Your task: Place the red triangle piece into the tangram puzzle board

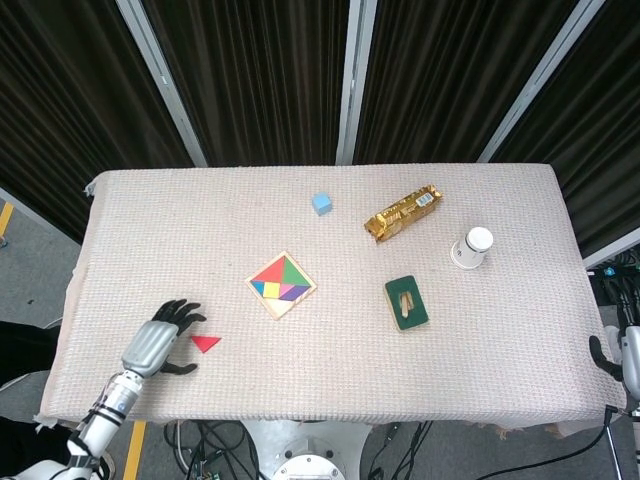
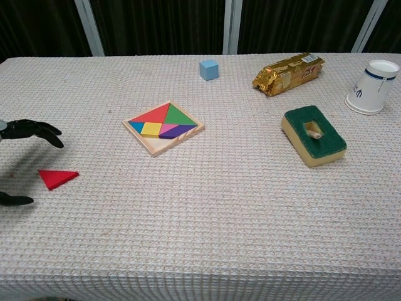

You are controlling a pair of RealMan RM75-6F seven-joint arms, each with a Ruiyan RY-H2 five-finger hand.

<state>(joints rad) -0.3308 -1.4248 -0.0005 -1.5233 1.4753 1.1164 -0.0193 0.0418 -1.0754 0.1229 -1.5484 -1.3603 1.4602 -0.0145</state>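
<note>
The red triangle piece (image 1: pixel 206 343) (image 2: pixel 57 178) lies flat on the cloth near the table's front left. My left hand (image 1: pixel 160 338) (image 2: pixel 19 150) hovers just left of it, fingers spread above and around the piece without touching it. The wooden tangram puzzle board (image 1: pixel 281 285) (image 2: pixel 163 128) sits to the right and further back, filled with coloured pieces except for one empty triangular space. Only a sliver of my right hand (image 1: pixel 617 362) shows at the table's right edge; a black finger is visible.
A blue cube (image 1: pixel 321 203) sits at the back centre. A gold snack packet (image 1: pixel 403 212), a white paper cup (image 1: pixel 472 248) and a green sponge (image 1: pixel 407 302) occupy the right half.
</note>
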